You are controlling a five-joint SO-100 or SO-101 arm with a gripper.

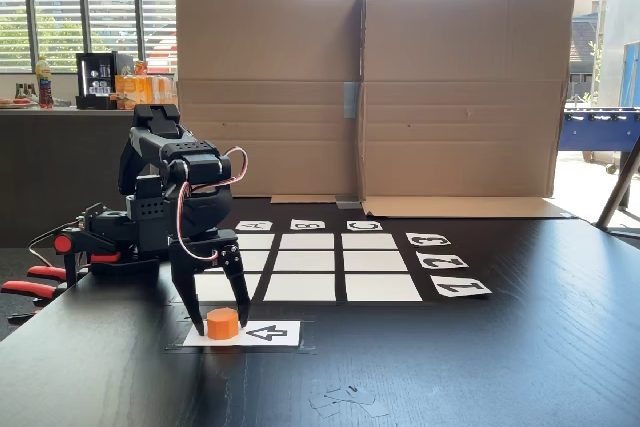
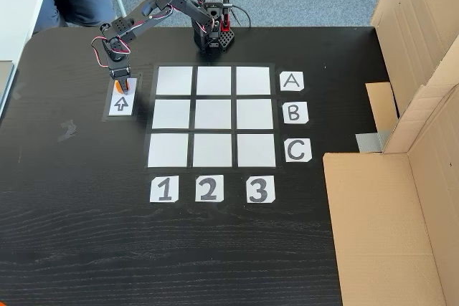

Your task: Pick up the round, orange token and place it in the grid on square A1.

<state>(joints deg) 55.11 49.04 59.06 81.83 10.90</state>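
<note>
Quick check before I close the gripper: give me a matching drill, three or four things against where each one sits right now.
Things:
1. token
2. gripper
3. square A1
4. cardboard screen

Places:
a. top-left grid cell in the top-down fixed view
b. on the arrow card
c. standing at the table's far edge
d. fingers straddling the token, open

Pairs: 1-b, 2-d, 3-a, 4-c

Bright daylight from rear windows, overexposed panes, glossy table sheen, sharp focus
</note>
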